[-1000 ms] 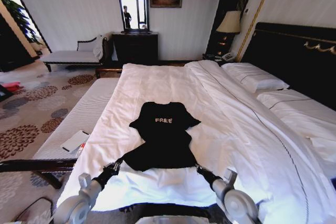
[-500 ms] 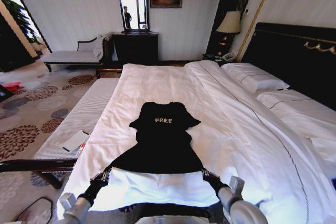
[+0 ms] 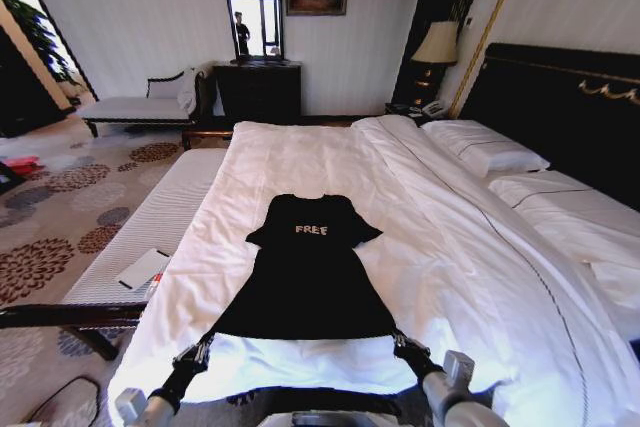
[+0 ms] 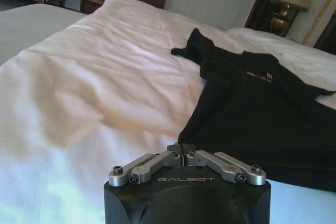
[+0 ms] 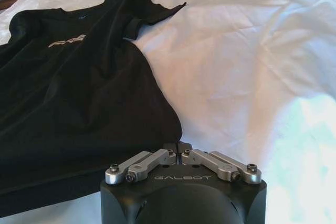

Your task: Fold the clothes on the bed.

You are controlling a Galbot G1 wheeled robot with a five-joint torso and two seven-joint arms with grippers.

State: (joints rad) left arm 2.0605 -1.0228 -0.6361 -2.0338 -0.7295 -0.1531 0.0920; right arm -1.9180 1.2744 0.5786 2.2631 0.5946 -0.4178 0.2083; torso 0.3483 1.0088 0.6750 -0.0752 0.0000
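The clothes [image 3: 310, 267], one black T-shirt with white "FREE" lettering, lie flat and face up in the middle of the bed [image 3: 300, 152], collar pointing away from me. My left gripper [image 3: 203, 350] is shut on the hem's left corner, and my right gripper [image 3: 403, 343] is shut on the right corner. In the left wrist view the left gripper [image 4: 181, 149] pinches the corner of the black fabric [image 4: 262, 108]. The right wrist view has the right gripper [image 5: 178, 149] clamped on the other corner of the shirt [image 5: 79, 93]. The hem is stretched straight between them.
A striped bench [image 3: 150, 222] with a white flat object [image 3: 143, 268] on it runs along the bed's left side. Pillows [image 3: 490, 155] and the dark headboard [image 3: 560, 107] are on the right. A dresser [image 3: 258, 87] and chaise [image 3: 140, 105] stand by the far wall.
Both grippers have drawn back toward me with the hem corners held. The shirt's lower part has stretched out longer and flatter across the duvet.
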